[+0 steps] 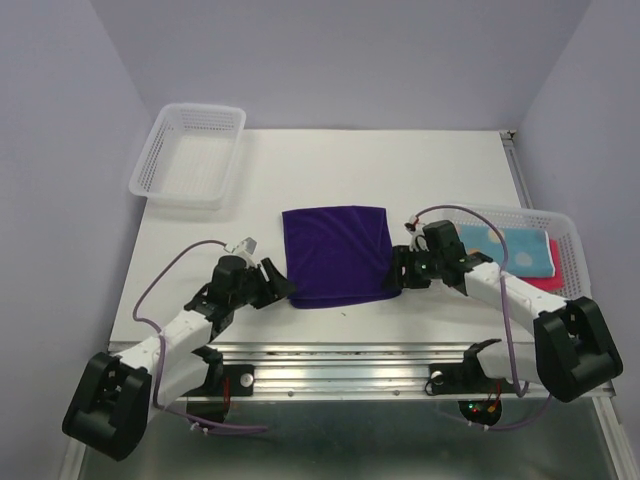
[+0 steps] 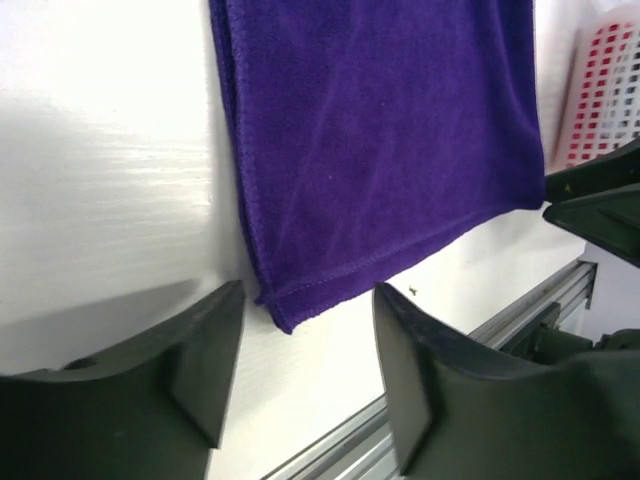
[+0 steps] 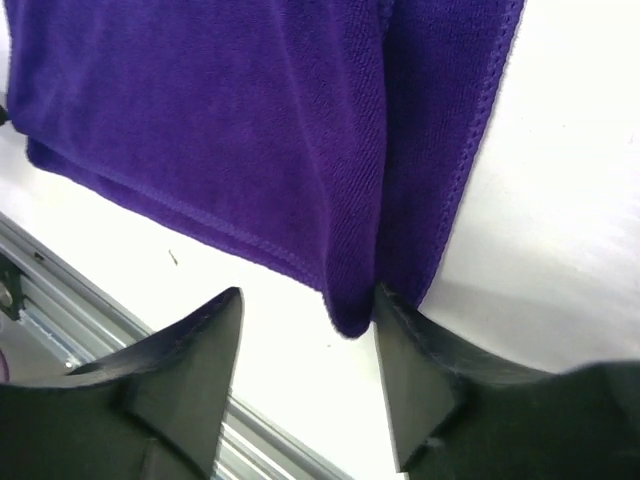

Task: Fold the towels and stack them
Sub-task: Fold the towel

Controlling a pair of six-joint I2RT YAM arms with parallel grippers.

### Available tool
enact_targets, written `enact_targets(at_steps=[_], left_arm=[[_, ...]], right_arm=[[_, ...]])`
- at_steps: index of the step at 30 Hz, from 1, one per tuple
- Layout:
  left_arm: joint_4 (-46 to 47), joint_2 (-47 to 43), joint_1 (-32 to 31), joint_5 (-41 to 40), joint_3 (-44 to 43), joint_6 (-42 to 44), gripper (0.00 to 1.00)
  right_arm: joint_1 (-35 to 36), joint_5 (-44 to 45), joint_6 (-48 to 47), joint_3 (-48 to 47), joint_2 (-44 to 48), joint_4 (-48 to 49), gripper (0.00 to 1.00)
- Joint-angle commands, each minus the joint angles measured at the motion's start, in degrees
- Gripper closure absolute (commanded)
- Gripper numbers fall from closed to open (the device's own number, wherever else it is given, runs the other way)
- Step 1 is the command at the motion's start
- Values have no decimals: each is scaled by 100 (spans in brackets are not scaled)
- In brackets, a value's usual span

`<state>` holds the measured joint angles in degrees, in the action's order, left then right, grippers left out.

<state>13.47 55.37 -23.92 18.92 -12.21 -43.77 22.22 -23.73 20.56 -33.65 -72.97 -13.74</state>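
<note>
Towels sit in two places on the white tabletop (image 1: pixel 400 170). The purple towel (image 1: pixel 335 255) lies flat near the middle as a roughly square shape, its near edge close to the front of the tabletop. The other two lie in a basket to the right.

An empty white mesh basket (image 1: pixel 185 195) stands at the far left corner, well apart from the purple towel. A second white mesh basket (image 1: pixel 560 225) stands at the right edge. It holds a light blue towel (image 1: pixel 510 248) with orange dots, lying over a pink-red towel (image 1: pixel 548 272) whose edge shows on the near side.

The two arms reach in from the near edge, one to each near corner of the purple towel. The left tool (image 1: pixel 280 290) is at the near left corner. In the left wrist view its jaws stand apart, and the towel's corner (image 2: pixel 290 310) lies on the tabletop in the gap, gripped by neither finger. Two layers of cloth show along that edge.

The right tool (image 1: pixel 397 272) is at the near right corner. Its jaws are also parted and hold nothing. The corner (image 3: pixel 350 315) hangs in the gap, and one finger (image 3: pixel 420 370) appears to touch the cloth.
</note>
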Motion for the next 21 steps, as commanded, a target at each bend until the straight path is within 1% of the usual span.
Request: enact_targets(at_steps=[1,2,3,4,7,10,11,12,14,15,16,17,18,19,20,21], left_arm=[[-326,-474,-34,42,-115,158,29],[-415,-614,-42,-71,-246,176,22],[-468,-668,-34,-142,-291,176,7],[-477,-712,-34,-221,-326,115,1],[-504,-546,-34,-572,-676,123,1],[-582,7,-16,-1003,-1274,289,1],[-652,409,-7,-1248,-1458,394,1],[-723,613,10,-1302,-1869,482,1],[-785,1209,80,-1434,-2240,606,1],[-698,1421,194,-1461,-2547,728,1],[-654,1624,265,-1435,-2706,799,1],[-671,2052,326,-1426,-2865,808,1],[-688,2256,414,-1295,-3214,904,2],[-671,2459,537,-1233,-3383,949,2],[-671,2826,573,-1189,-3533,984,2],[-671,3021,582,-1162,-3856,1045,3]], right_arm=[[81,87,-60,-246,406,-234,35],[90,131,-95,-343,485,-374,31],[98,201,-122,-414,520,-428,12],[99,236,-174,-597,538,-472,0],[99,246,-289,-879,460,-481,0],[99,438,-368,-1459,39,-463,0],[99,587,-394,-1826,-93,-455,0],[99,728,-421,-1995,-216,-446,0],[99,1254,-334,-2355,-682,-428,0],[99,1665,-316,-2696,-1040,-445,0],[99,1826,-333,-2900,-1218,-472,0],[99,1993,-376,-3084,-1455,-559,0],[107,2238,-412,-3521,-1666,-647,0],[90,2336,-447,-3735,-1877,-770,0],[90,2511,-491,-3902,-2323,-919,0],[81,2661,-509,-4095,-2501,-964,0]])
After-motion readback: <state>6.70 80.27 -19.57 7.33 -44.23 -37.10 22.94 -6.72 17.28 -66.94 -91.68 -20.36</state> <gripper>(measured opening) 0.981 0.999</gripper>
